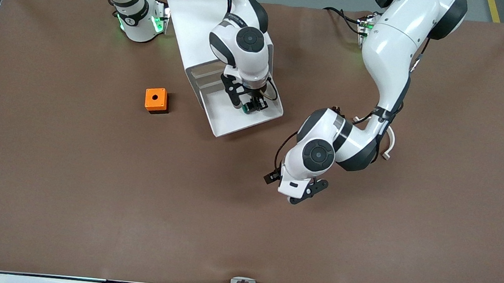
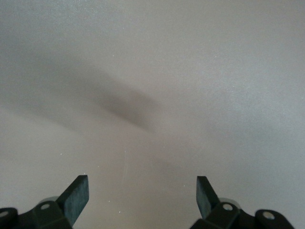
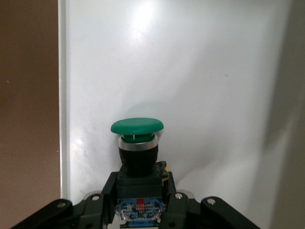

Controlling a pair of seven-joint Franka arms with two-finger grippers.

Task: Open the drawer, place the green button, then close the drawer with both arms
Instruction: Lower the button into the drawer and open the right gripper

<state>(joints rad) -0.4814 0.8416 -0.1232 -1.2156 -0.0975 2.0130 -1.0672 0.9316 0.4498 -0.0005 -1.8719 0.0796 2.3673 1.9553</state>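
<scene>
Nearest the front camera, your left end effector point(image 1: 303, 195) hangs over the bare brown surface point(image 1: 92, 191), nearer to that camera than the drawer. Its two fingers point(image 2: 76, 195) are spread wide apart and hold nothing. This arm waits.

Your right end effector point(image 1: 251, 106) is over the open drawer point(image 1: 228, 123). The drawer is pulled out of the white cabinet point(image 1: 194, 13) toward the front camera. The end effector is clamped on the button point(image 3: 137, 143), gripping the black-and-blue body. The green cap sticks out past the fingers. In the right wrist view the white drawer floor fills the space under the button, and one drawer wall runs close beside it.

An orange box point(image 1: 156, 100) sits on the surface beside the drawer, toward the right arm's end. Leave it alone.

It looks like you are at the placing step. To do it well, go down slowly until the button is almost on the drawer floor. Keep it away from the drawer wall so it does not bump. Then part the fingers gently. The round cap could make the button roll, so let go low, not from up high. Lift straight up after. Keep the left arm out of the way until it is time to push the drawer shut.
</scene>
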